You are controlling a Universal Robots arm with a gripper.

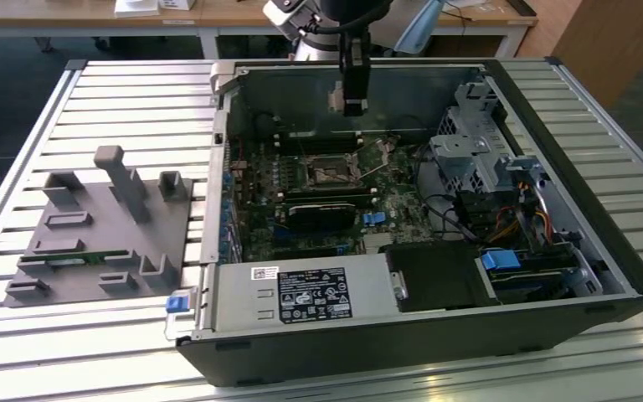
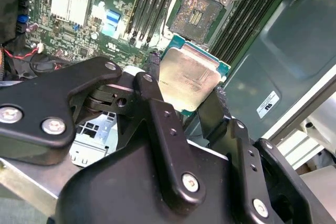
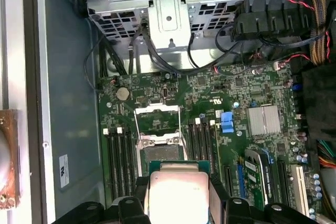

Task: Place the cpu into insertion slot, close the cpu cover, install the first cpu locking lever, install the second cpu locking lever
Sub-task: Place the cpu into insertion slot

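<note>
Two jaws pinch the cpu (image 2: 189, 80) flat, silvery top upward, insertion slot (image 2: 197, 17) uncovered below.

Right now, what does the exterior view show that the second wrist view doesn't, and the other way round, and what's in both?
Exterior view: the whole black computer case on a slatted metal table, with a grey fixture block with upright posts at the exterior view's left. Second wrist view: the small square cpu with its silvery-grey metal top, clamped in the black gripper. Both: that gripper, the green motherboard, and the square black insertion slot, uncovered and empty.
</note>
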